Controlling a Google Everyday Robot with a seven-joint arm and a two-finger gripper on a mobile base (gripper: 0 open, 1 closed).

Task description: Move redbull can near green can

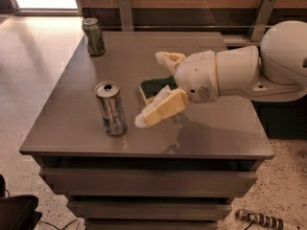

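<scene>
redbull can point(111, 108) upright, top up, claw point(148, 90) spread apart beside it, green can point(93, 37) upright

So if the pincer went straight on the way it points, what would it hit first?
Probably the redbull can: the open pincer points left across the table at it. Depth is unclear, so it might pass just behind.

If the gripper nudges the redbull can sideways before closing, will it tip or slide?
Likely tips: the redbull can is tall, slim and upright. Its top looks opened, so probably light, possibly spilling. The open gripper hangs beside it, above the sponge.
</scene>
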